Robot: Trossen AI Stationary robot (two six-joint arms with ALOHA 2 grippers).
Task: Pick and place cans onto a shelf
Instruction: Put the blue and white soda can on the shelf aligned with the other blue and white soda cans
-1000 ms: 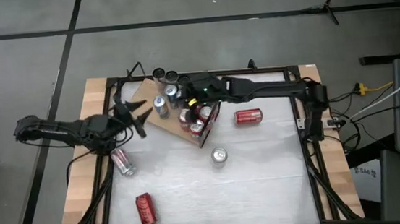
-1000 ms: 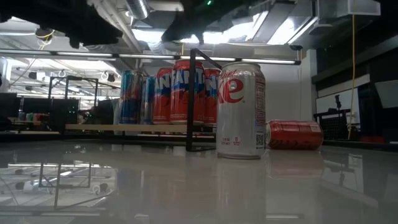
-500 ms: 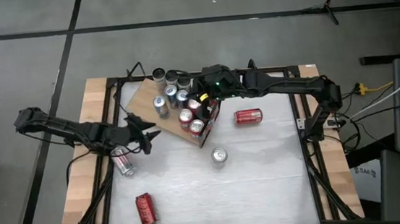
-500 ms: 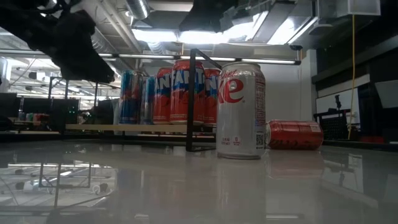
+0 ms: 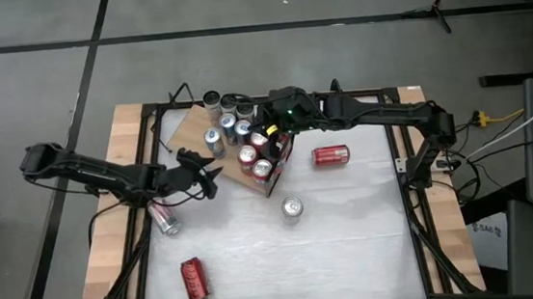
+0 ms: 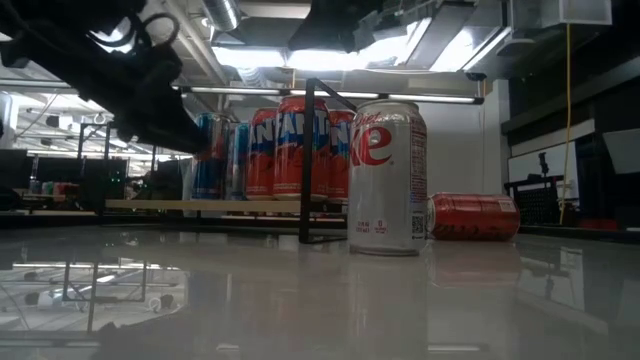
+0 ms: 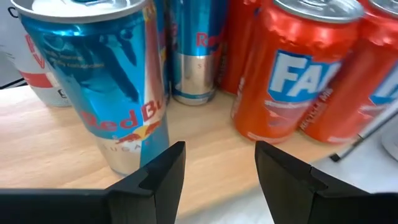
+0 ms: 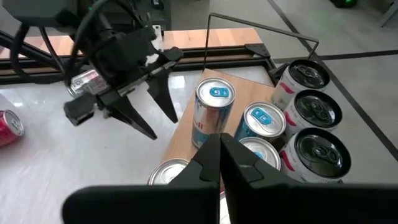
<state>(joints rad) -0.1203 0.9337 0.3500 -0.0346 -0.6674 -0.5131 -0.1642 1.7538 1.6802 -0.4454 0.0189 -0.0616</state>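
Where they crowd the shelf [image 5: 191, 135], the cans [image 5: 251, 157] (silver-topped) show mostly red.

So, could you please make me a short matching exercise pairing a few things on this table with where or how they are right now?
Things:
1. silver can
2. red can
3. left gripper
4. right gripper

States:
A. shut, above the cans on the shelf
B. open, at the shelf's edge
C. upright on the white table
D. lying on its side beside the shelf

Pairs: 1-C, 2-D, 3-B, 4-A
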